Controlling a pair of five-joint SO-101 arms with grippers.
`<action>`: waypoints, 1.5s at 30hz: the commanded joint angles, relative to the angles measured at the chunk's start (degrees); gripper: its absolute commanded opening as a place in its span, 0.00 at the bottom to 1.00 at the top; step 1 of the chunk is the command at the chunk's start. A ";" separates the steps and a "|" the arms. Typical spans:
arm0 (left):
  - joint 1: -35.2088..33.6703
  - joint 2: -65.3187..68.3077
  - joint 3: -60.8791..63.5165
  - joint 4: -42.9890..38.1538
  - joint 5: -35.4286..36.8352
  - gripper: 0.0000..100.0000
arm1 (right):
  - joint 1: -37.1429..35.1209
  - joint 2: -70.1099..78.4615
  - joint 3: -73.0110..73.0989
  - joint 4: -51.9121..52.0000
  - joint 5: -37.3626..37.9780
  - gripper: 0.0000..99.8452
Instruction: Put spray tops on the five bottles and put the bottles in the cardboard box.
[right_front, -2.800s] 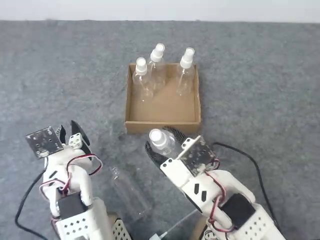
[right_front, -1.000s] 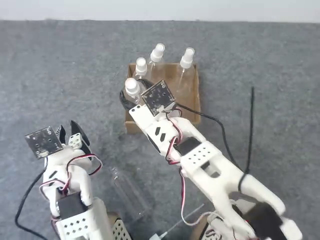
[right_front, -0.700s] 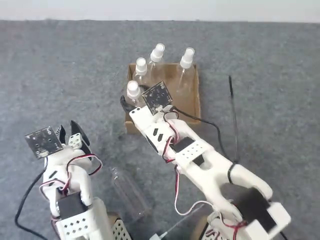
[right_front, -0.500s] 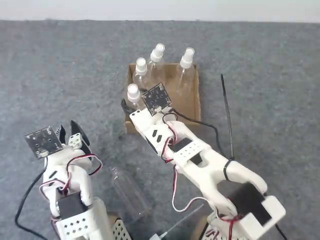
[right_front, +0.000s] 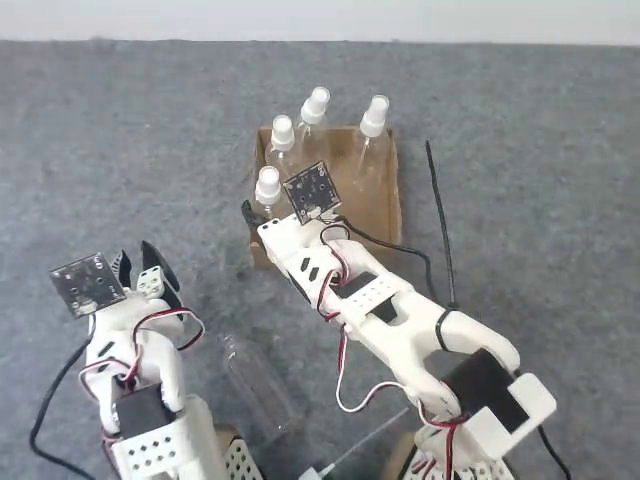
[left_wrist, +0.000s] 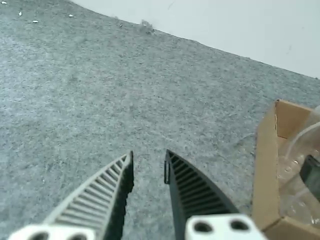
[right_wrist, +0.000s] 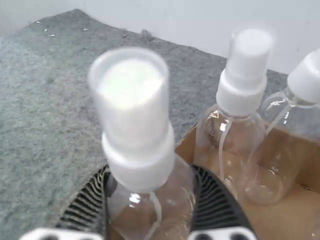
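Note:
The cardboard box (right_front: 383, 225) holds three clear bottles with white spray tops (right_front: 283, 140) (right_front: 315, 108) (right_front: 372, 125) along its far side. My right gripper (right_front: 263, 212) is shut on a fourth capped bottle (right_front: 267, 186) (right_wrist: 142, 165), held upright at the box's near left corner, with ribbed fingers (right_wrist: 87, 202) on both sides of it. A fifth bottle (right_front: 258, 375), without a top, lies on the carpet between the arms. My left gripper (right_front: 140, 268) (left_wrist: 149, 161) stands open and empty left of the box (left_wrist: 265, 165).
Grey carpet covers the table. A black cable (right_front: 440, 225) arches up on the right of the box. The right arm's body stretches from the near edge to the box. Open carpet lies left of the box.
The right arm carried the capped bottle from the carpet in front of the box to the box's near left corner, then lowered it slightly. The left arm kept still.

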 joint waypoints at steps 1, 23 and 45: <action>-0.35 -1.05 -0.04 -1.85 -0.35 0.09 | 0.84 -1.01 -3.08 -1.10 -0.62 0.01; -0.35 -1.05 0.04 -1.85 -0.35 0.09 | 0.75 0.75 -2.20 -1.10 -0.35 0.05; -0.35 -1.05 0.48 -1.93 -0.44 0.10 | 0.31 0.48 -1.93 2.42 -0.53 0.20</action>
